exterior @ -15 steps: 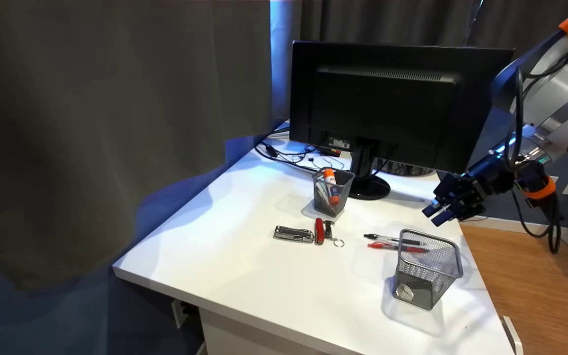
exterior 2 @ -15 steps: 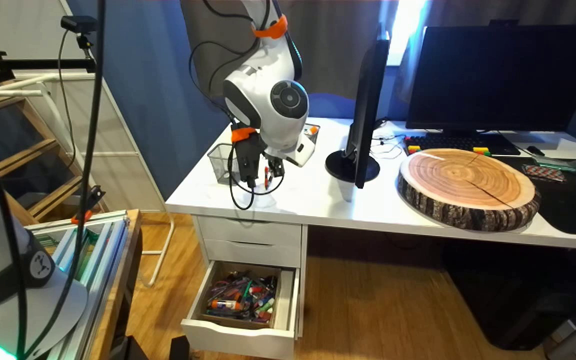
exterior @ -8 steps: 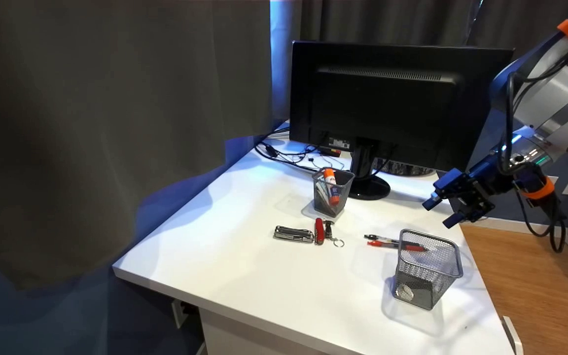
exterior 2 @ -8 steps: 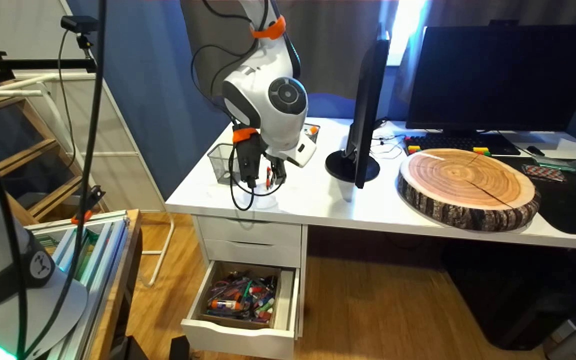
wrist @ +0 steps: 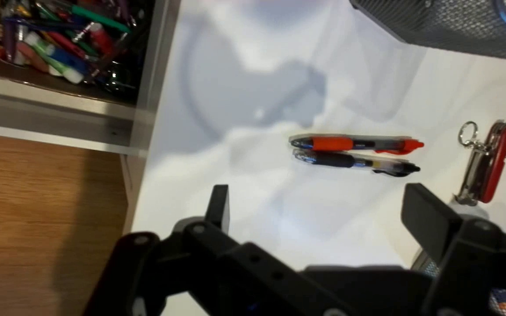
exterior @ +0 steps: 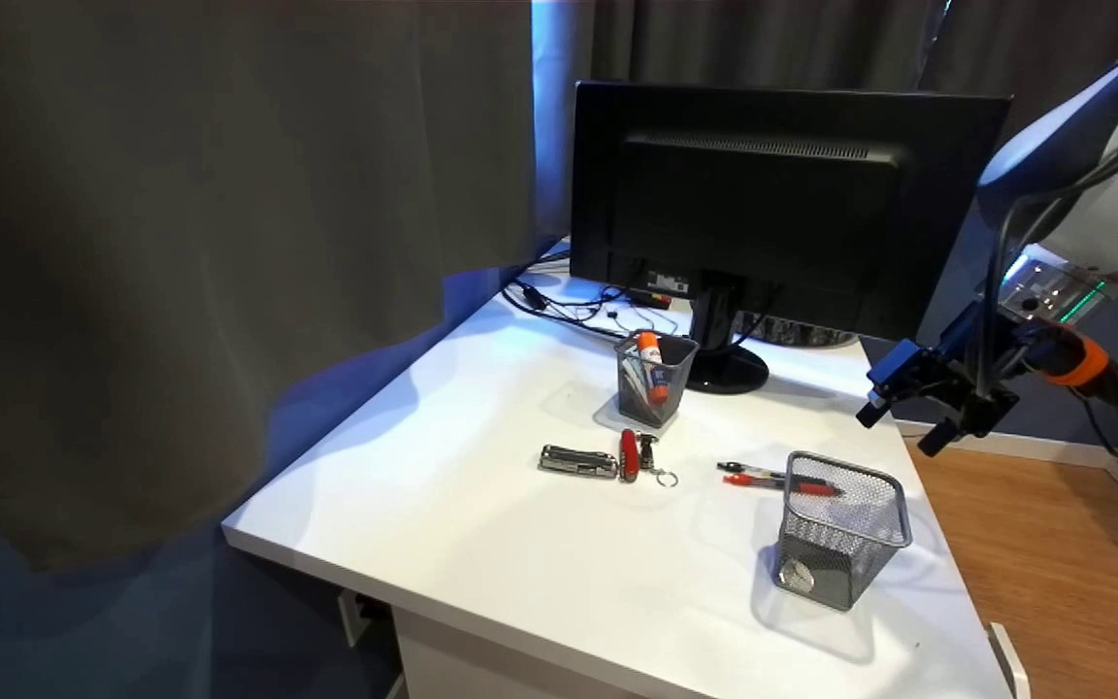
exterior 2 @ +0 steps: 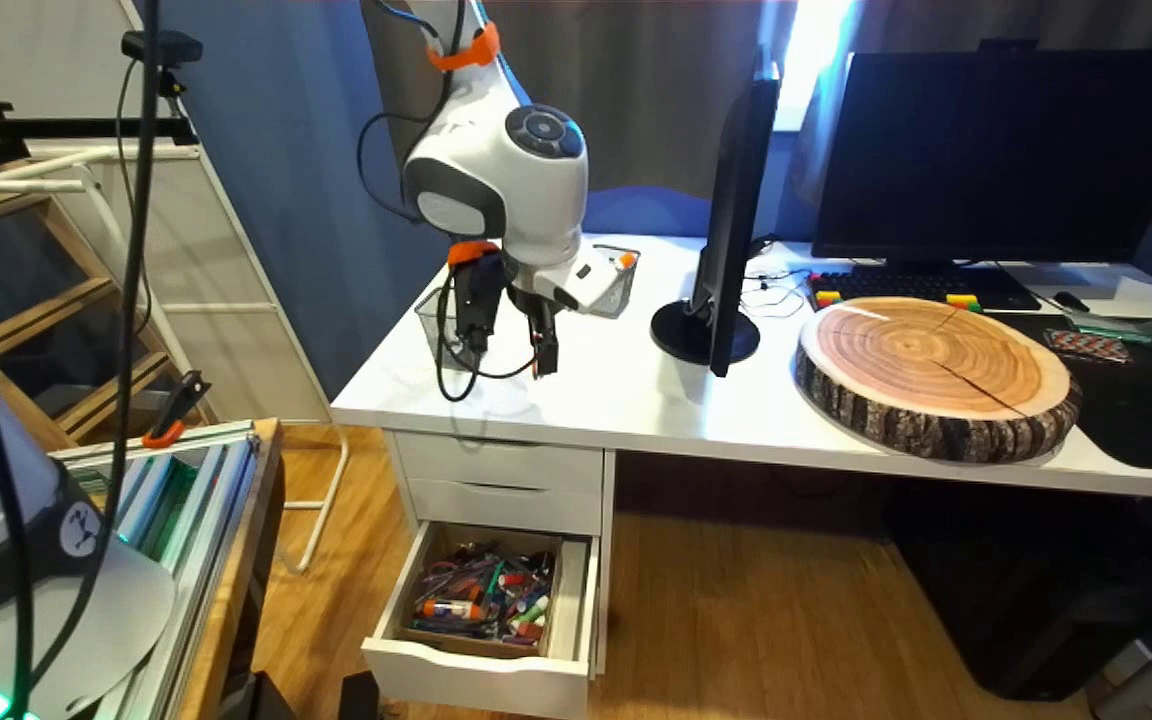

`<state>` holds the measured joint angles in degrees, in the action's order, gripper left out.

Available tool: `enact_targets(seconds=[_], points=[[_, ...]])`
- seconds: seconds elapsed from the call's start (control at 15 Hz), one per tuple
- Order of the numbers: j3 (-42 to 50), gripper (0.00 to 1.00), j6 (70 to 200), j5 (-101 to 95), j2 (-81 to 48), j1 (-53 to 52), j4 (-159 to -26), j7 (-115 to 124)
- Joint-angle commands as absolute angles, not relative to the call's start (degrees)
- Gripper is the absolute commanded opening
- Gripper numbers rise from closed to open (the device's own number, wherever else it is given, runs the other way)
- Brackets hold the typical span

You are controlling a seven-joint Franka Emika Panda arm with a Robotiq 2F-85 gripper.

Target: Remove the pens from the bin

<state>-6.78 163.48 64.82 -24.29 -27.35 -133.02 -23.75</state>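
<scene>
Two pens lie side by side on the white desk, almost touching: a red pen [wrist: 341, 144] and a black pen [wrist: 330, 159]. The bin, a grey see-through mesh holder [exterior: 845, 524], stands upright beside them; in an exterior view its rim overlaps their ends. I see no pens inside it, only a pale round item on its floor. Part of the bin [wrist: 459, 26] shows at the wrist view's upper right. My gripper [exterior: 904, 429] hovers above the desk near the bin, its fingers [wrist: 220, 204] wide apart and nothing between them. The arm mostly hides the pens in an exterior view.
A second mesh cup [exterior: 639, 400] holding an orange glue stick stands by the monitor [exterior: 782, 214]. A multitool [exterior: 578, 461] and a red pocket knife [exterior: 629, 456] with key ring lie nearby. Below the desk, a drawer [exterior 2: 481, 675] full of pens stands pulled out.
The gripper's fingers have spread apart. It has moved and tilted a little away from the pens. The two pens lie closer together than a second ago; the bin has stayed put.
</scene>
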Motion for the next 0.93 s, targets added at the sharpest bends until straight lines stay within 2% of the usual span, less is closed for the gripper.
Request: enact_targets(seconds=[0.0,0.4,0.47,0.87], points=[[1.40,1.00,162.64,53.00,-18.06,-36.16,-137.91,-8.58],[10.89,1.00,158.22,32.91,-12.98,-44.38,-137.16,12.12],[4.65,1.00,158.42,26.96,-12.03,-37.65,-137.22,16.62],[-2.10,1.00,153.04,12.73,-8.98,-30.07,-135.80,26.52]])
